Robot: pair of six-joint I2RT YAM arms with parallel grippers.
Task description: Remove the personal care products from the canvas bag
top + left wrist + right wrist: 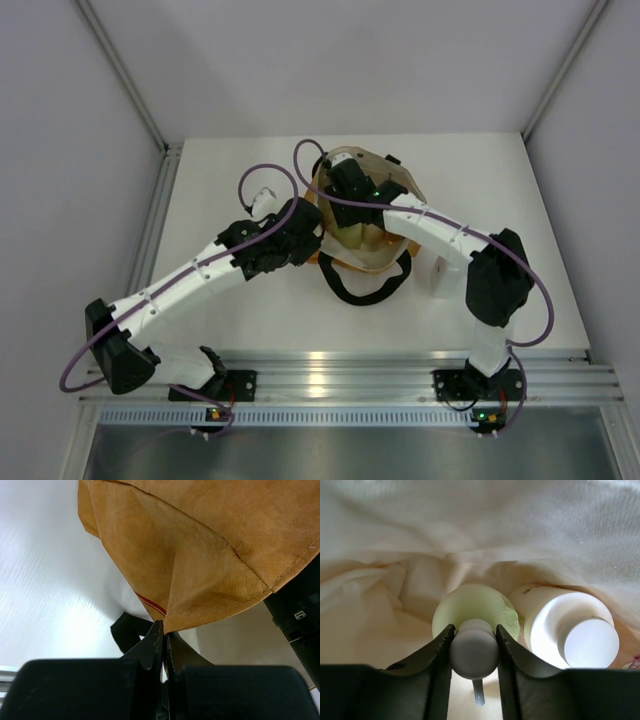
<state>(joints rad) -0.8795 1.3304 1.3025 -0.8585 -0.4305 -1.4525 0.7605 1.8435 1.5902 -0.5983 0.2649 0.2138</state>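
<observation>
Pinching yellow-green bottle (476,605) cap, right gripper (474,631) jaws (inside canvas bag (470,530)).

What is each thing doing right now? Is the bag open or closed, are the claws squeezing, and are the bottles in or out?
canvas bag: open at the top, one edge pinched.
left gripper: shut on the canvas bag's fabric.
right gripper: down inside the bag, shut on the yellow-green bottle's cap.
yellow-green bottle: in the bag, cap on, gripped.
cream-beige bottle: in the bag, cap on, not gripped.
</observation>
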